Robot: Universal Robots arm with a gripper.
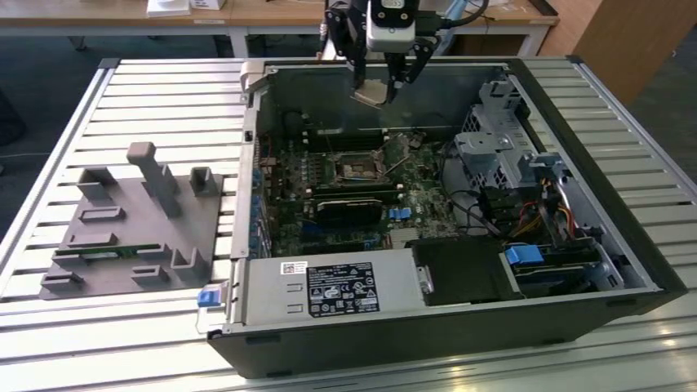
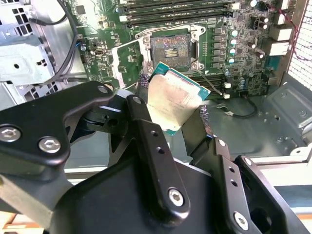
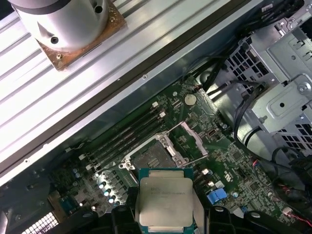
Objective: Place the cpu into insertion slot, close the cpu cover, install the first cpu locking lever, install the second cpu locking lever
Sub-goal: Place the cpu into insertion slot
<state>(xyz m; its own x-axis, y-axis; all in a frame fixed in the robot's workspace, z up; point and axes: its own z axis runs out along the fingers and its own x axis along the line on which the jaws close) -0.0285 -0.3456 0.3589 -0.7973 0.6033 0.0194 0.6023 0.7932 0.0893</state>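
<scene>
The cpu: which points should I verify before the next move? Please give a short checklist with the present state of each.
1. cpu held firmly by the gripper: ok.
2. insertion slot empty: ok.
3. cpu cover lifted off the slot: ok.
4. cpu seated in the slot: not ok, it hangs above the board.
5. cpu corners matched to the slot: cannot tell.

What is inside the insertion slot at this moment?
Nothing lies inside the insertion slot: its dark contact field is bare. The cpu is apart from it, held in the gripper. In the second wrist view the cpu's corner covers the slot's near rim.
</scene>
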